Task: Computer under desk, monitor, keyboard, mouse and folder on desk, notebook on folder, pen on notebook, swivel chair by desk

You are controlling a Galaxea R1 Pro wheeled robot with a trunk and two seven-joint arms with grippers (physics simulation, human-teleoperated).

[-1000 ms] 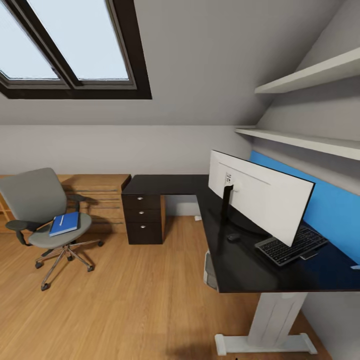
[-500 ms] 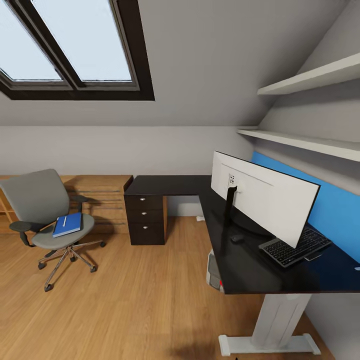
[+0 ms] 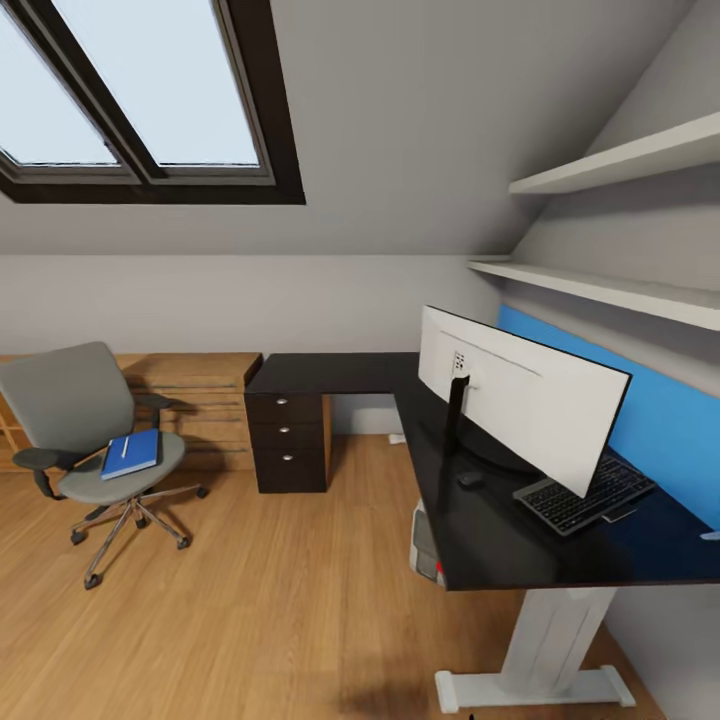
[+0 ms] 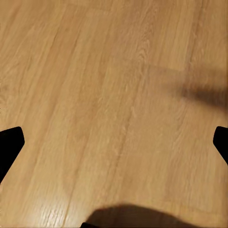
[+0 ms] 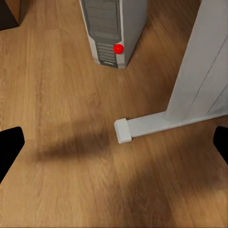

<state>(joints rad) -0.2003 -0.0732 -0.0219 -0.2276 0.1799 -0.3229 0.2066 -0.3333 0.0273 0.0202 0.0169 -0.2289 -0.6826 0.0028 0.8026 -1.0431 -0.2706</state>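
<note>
The blue folder [image 3: 131,453] lies flat on the swivel chair [image 3: 85,420] seat, well apart from the desk [image 3: 470,510]. It looks thin, light and slippery, best pinched at an overhanging edge. Left gripper [image 4: 114,142] and right gripper [image 5: 114,142] both hang spread, empty, over floor.

Two white wall shelves [image 3: 610,160], a blue wall panel [image 3: 660,420], a wooden dresser [image 3: 195,385].
</note>
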